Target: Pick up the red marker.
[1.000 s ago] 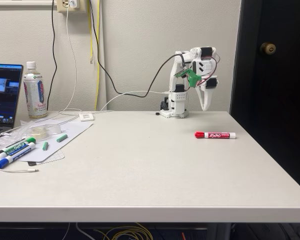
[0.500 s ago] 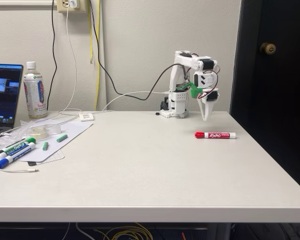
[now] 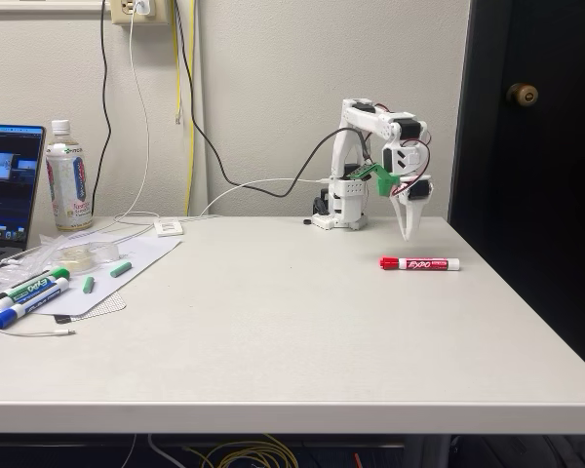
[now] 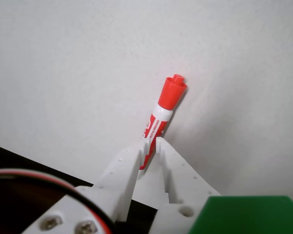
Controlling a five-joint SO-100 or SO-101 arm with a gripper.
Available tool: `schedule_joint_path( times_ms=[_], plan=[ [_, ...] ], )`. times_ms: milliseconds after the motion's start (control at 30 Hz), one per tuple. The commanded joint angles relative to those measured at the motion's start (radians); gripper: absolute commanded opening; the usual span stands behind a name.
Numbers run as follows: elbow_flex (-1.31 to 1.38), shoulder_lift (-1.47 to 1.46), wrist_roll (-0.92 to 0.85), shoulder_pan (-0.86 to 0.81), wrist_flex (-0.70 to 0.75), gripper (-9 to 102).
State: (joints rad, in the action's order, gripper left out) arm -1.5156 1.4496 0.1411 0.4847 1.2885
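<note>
A small white plastic robot arm (image 3: pixel 366 161) is seen in the fixed view, built from blocky printed segments with black servo bodies set between them. A bright green plastic bracket (image 3: pixel 382 176) is fitted near the wrist, and thin red wires are looped beside it. A black cable (image 3: pixel 263 175) is led into the arm. In the wrist view, the white tapered two-finger gripper (image 4: pixel 151 142) is marked by small round holes, and silver screws (image 4: pixel 50 223) are set in its body.
</note>
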Motion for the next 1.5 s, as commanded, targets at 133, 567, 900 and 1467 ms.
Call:
schedule_joint_path(
  times_ms=[133,567,900,1467],
  plan=[
    [0.011,-0.032,0.025,0.018,-0.051,5],
    [0.069,-0.114,0.037,0.015,-0.115,4],
    [0.155,-0.164,0.061,0.023,-0.081,4],
    [0.146,-0.107,0.080,0.035,0.000,5]
  ],
)
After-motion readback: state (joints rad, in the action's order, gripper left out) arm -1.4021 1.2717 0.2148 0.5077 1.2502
